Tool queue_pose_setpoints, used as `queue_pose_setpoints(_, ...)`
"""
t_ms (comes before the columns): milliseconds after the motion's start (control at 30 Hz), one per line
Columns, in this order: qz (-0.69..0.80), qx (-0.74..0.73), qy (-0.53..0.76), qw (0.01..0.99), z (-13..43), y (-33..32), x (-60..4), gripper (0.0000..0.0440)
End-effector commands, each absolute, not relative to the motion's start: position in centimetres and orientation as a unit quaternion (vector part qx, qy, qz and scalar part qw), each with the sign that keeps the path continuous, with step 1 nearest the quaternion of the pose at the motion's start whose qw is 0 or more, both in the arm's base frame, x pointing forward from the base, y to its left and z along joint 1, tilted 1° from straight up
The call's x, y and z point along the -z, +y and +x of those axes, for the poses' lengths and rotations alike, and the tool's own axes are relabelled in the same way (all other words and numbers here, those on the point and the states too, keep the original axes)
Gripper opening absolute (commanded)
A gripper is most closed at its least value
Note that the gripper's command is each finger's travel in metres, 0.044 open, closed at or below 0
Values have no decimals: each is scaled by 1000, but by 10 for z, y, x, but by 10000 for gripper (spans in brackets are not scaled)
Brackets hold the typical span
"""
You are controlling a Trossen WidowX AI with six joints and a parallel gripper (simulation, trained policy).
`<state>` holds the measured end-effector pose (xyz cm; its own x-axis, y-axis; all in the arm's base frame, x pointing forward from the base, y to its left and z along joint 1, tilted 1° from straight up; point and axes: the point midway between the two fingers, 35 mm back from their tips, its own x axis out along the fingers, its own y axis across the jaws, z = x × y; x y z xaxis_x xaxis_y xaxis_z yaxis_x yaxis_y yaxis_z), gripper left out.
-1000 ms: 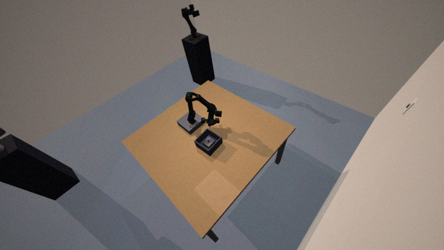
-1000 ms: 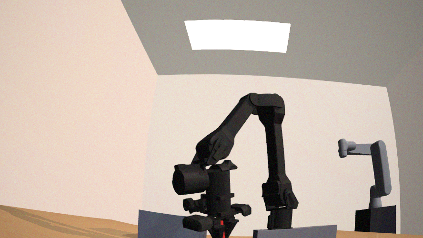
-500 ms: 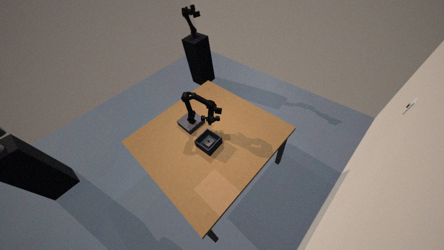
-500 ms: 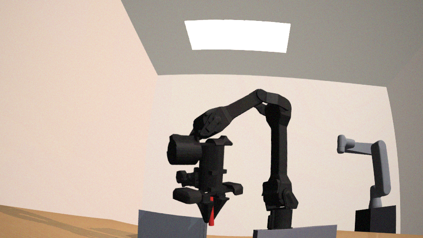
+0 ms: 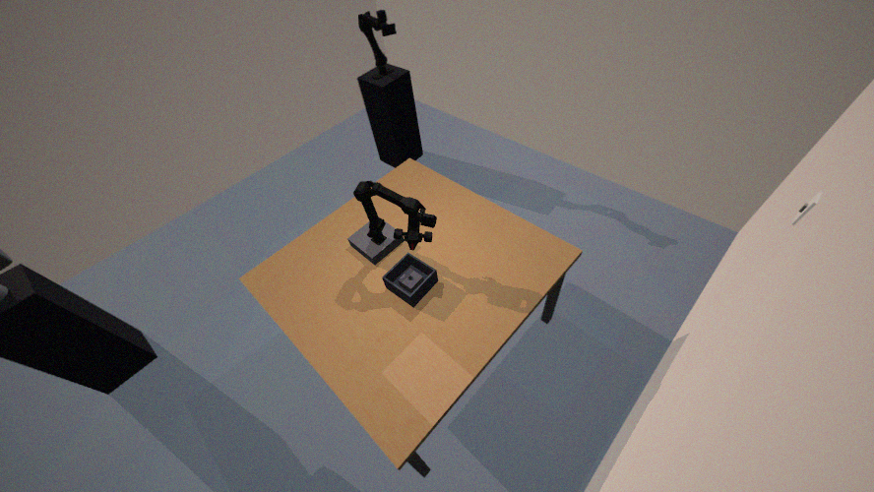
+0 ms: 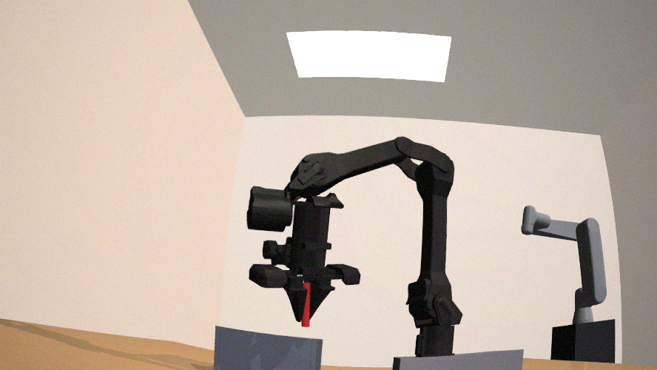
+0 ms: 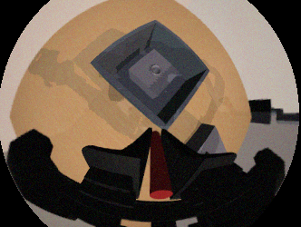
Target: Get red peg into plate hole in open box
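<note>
Between dark fingertips [image 6: 297, 312], red peg [image 5: 412, 245] [image 6: 305, 305] [image 7: 160, 174] partly hidden

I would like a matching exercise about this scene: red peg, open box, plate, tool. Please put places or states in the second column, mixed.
1. red peg
2. open box
3. plate
4. tool

A. at the box's bottom
B. closed on something red
C. standing on the table
D. between two fingers

Pairs: 1-D, 2-C, 3-A, 4-B

The slim red peg [image 5: 412, 245] [image 6: 305, 305] [image 7: 160, 168] is held nearly upright, above the dark, open-topped box [image 5: 405, 290] [image 6: 268, 351] [image 7: 129, 97].
</note>
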<state>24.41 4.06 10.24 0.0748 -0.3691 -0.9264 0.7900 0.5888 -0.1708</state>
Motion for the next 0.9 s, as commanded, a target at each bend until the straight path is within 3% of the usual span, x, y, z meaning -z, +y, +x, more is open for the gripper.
queue_pose_setpoints(0, 206, 419, 528, 709, 256, 28, -109, 0)
queue_pose_setpoints(867, 240, 415, 527, 701, 315, -66, -84, 0)
